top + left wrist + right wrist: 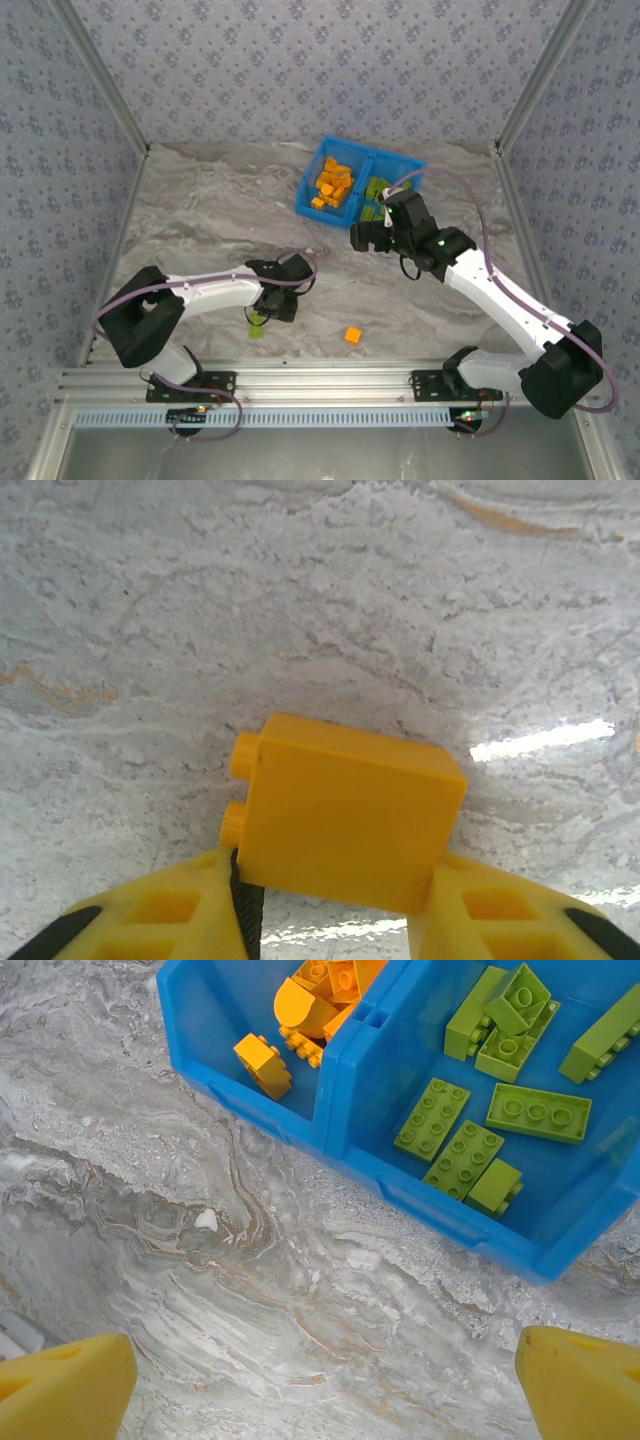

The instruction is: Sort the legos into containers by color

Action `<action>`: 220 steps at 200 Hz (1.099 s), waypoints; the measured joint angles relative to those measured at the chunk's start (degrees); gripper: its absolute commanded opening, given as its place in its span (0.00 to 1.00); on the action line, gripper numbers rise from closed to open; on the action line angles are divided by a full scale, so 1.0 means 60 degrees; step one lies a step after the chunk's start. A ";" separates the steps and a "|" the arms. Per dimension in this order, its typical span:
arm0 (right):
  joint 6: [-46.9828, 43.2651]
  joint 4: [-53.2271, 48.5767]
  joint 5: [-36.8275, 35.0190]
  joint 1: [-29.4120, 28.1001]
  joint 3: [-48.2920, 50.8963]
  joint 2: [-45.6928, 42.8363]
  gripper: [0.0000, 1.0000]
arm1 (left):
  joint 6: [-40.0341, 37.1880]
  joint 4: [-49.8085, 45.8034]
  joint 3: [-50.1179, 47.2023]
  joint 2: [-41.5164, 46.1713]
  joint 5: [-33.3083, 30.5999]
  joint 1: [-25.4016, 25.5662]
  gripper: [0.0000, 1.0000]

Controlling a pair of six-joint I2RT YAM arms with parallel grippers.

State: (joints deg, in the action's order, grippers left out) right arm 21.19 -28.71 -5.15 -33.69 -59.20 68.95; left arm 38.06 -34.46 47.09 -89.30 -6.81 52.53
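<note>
Marble-patterned table (200, 210), two arms.

- Blue bin (308, 190): toward the far edge, right of middle, set at a slant. Two compartments with a divider wall (345, 1050) between them.
- Left compartment (205, 1020): orange bricks (263, 1063) only. At least four show in the right wrist view; the pile is cut off at the top, so there is no full count.
- Right compartment (590, 1190): lime green bricks (431, 1118) only. Eight counted, among them flat plates, long bars and one small block.
- Loose on the table: one orange brick (352, 335) near the near edge, between the arm bases. One green brick (257, 325) just beside the left gripper (272, 305).
- Left gripper (335, 890): jaws pinching one orange block (345, 815), with both fingers (175, 915) against its sides and two studs showing on its left face. It is low over bare table, well apart from the bin.
- Right gripper (320, 1390): jaws spread wide, nothing between the fingers. It hangs just off the bin's near wall, seen at (372, 238) from above.
</note>
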 measured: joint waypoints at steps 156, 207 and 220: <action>0.0000 -0.0463 -0.0426 -0.0033 -0.0175 -0.0590 1.00 | -0.2353 0.0736 0.5235 -0.1461 -0.1421 -0.1599 0.71; 0.0073 -0.0543 -0.0506 -0.0033 -0.0091 -0.1002 1.00 | -0.2353 0.2004 0.5187 -0.3348 -0.0248 -0.1851 0.93; 0.0069 -0.0543 -0.0506 -0.0029 -0.0091 -0.0994 1.00 | -0.2244 0.2503 0.5187 -0.3697 -0.0259 -0.1796 0.95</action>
State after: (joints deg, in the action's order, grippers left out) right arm 21.61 -31.97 -8.19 -33.87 -59.75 62.98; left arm 24.60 -19.44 78.22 -111.48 -8.36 41.76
